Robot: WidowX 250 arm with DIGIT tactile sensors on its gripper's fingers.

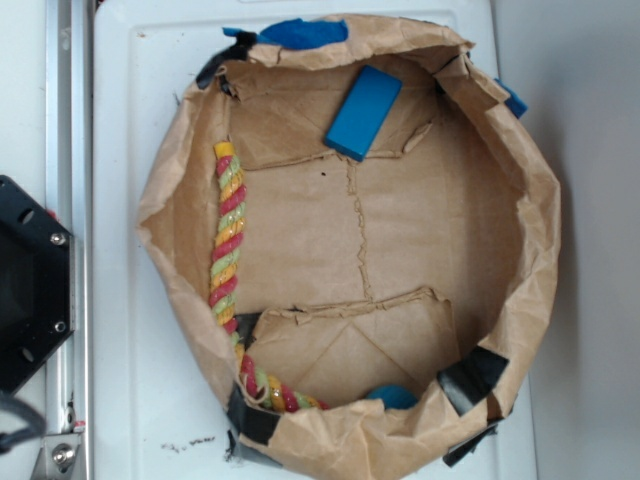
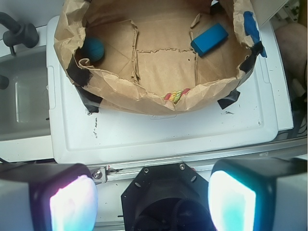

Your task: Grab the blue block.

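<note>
The blue block [image 1: 362, 112] is a flat bright-blue slab lying tilted on the floor of a brown paper basin [image 1: 540, 250], near its far wall. The wrist view shows the blue block [image 2: 209, 39] at the upper right, inside the basin [image 2: 125, 94]. My gripper [image 2: 151, 199] is open, its two pale pads [image 2: 72, 202] set wide apart with nothing between them. It hovers over the black robot base [image 2: 163, 197], well short of the basin and far from the block. The gripper is out of the exterior view.
A teal ball [image 1: 393, 396] sits by the basin's near wall, and a striped rope [image 1: 227, 240] runs along its left side. Blue tape [image 1: 300, 33] and black tape patch the rim. The basin stands on a white board [image 1: 130, 120]; the robot base [image 1: 30, 280] is on the left.
</note>
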